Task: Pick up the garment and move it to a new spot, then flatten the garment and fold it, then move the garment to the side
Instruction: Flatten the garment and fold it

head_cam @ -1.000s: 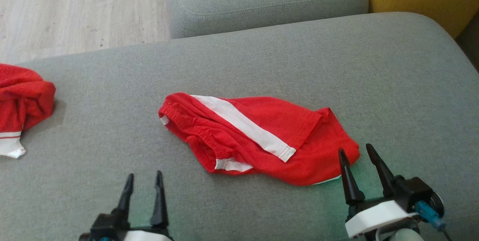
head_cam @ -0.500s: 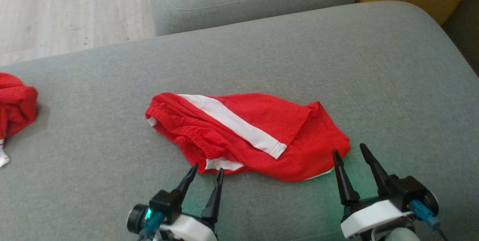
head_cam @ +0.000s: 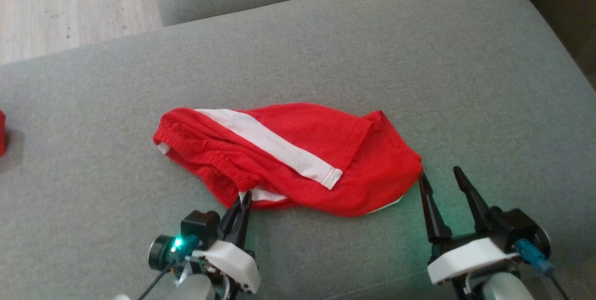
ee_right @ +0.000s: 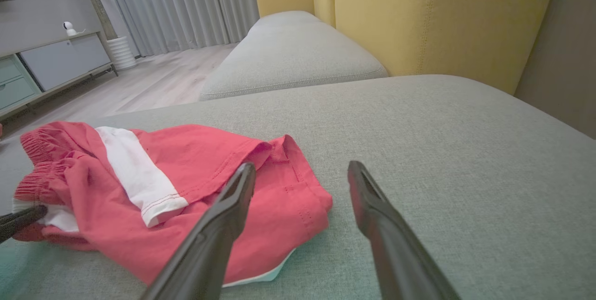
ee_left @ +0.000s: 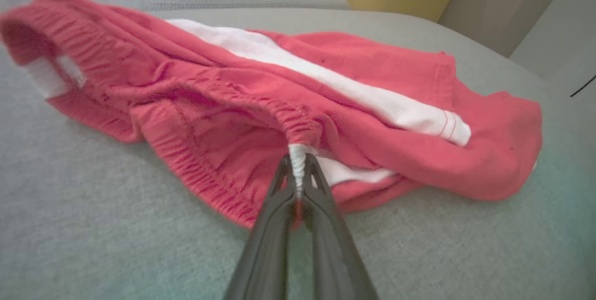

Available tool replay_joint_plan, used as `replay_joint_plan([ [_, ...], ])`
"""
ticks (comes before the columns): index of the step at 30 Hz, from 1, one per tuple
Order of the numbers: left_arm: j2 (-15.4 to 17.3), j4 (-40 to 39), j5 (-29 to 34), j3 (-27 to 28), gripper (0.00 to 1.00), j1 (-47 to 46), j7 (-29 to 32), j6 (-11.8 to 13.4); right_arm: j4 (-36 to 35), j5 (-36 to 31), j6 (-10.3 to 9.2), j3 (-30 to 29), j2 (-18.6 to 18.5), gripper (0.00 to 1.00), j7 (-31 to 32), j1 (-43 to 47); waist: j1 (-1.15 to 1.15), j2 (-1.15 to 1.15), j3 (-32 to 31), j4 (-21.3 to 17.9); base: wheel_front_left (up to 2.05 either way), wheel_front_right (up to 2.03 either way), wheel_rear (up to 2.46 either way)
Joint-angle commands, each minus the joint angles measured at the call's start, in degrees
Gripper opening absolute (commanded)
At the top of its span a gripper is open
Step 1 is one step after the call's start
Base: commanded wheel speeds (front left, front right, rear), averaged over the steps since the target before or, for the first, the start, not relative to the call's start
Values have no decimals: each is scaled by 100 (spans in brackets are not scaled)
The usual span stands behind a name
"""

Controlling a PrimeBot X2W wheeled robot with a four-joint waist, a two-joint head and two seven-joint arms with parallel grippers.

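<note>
A broad grey upholstered seat cushion (head_cam: 326,48) carries the scene. Beyond both sets of jaws a second grey cushion (ee_right: 288,53) is seen, backed by yellow upholstery (ee_right: 419,20). Pale wood flooring (head_cam: 70,2) lies beyond the left jaws. Further off, in the right wrist view, long grey curtains (ee_right: 186,2) and a low grey cabinet (ee_right: 56,57) are seen.

The garment (head_cam: 298,151) is spread in a crumpled heap on the cushion, directly ahead of and between the two sets of jaws. It is red, crossed by a wide white band that ends in a hem stitched with thin red lines. A gathered, elasticated edge runs along the side nearest the left jaws, and a thin white edge shows under its near side.

The jaws of the left gripper (head_cam: 242,197) are closed tight on a small white gathered bit of the garment's elasticated edge. The jaws of the right gripper (head_cam: 439,173) are held wide apart with nothing between them. Their inner tip is just beside the garment's far-right end, and contact cannot be told.

A sliver of another red cloth (head_cam: 1,132) is seen well out past the left jaws.
</note>
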Motion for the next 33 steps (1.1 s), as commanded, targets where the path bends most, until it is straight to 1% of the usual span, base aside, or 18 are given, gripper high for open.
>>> replay_joint_plan([
  [1, -12, -124, -46, 170, 0, -253, -118, -9, -203, -2, 44, 79, -25, 100, -79, -228, -1, 0, -6, 18, 0, 0, 0],
  [4, 52, -140, -91, 285, 0, -226, -237, 52, -202, 0, 44, -2, -25, 100, -79, -196, -1, 0, -29, 79, 0, 0, 0],
  [13, 453, -257, -355, 877, 0, 93, -377, 327, -187, -91, 44, -266, -25, 100, -79, -129, -1, 0, -46, 293, 0, 0, 0],
  [16, 526, -236, -395, 988, 0, 136, -392, 374, -179, -113, 44, -284, -25, 100, -79, -140, -1, 0, -27, 325, 0, 0, 0],
  [20, 542, -198, -399, 1033, 0, 153, -404, 386, -138, -109, 44, -240, -25, 100, -79, -153, -1, 0, -29, 334, 0, 0, 0],
  [21, 532, -193, -387, 1030, 24, 155, -407, 390, -125, -104, 44, -221, -25, 100, -79, -155, -1, 0, -35, 332, 0, 0, 0],
  [22, 516, -201, -375, 1024, 51, 157, -409, 389, -111, -99, 44, -205, -25, 100, -79, -156, -1, 0, -43, 331, 0, 0, 0],
  [23, 503, -230, -355, 1022, 100, 160, -412, 388, -96, -93, 44, -186, -25, 100, -79, -155, -1, 0, -53, 332, 0, 0, 0],
  [28, 432, -628, -232, 1122, 100, 259, -417, 410, 77, -84, 44, 37, -25, 100, -79, -121, -1, 0, -127, 365, 0, 0, 0],
  [33, 360, -1273, -36, 1204, 100, 549, -418, 423, 553, -45, 44, 394, -25, 100, 0, -132, -1, 0, -173, 479, 0, 0, 0],
])
